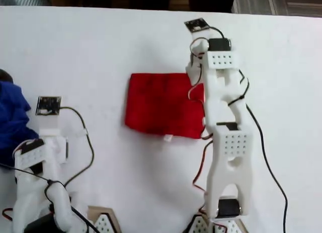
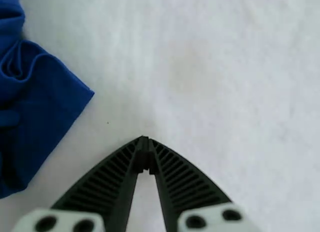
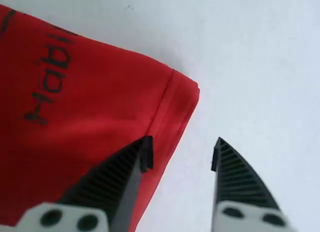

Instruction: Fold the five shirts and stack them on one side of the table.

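Now we see our right claw [image 3: 182, 153] spread open over a corner of the folded red shirt [image 1: 161, 104], mid counter [image 1: 90, 47], likely to grab it. Our left claw [image 2: 145, 154] is pinched closed, empty, beside the blue shirt [image 2: 35, 117].

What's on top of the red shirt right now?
Nothing visible lies on the red shirt. The open right gripper hangs over its corner, one finger above fabric, one above table. The arm covers one shirt edge from above.

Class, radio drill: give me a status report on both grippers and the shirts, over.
Left gripper shut, over bare table beside the blue shirt. Right gripper open, at the corner of the red shirt. Red shirt lies folded flat mid-table; blue shirt crumpled.
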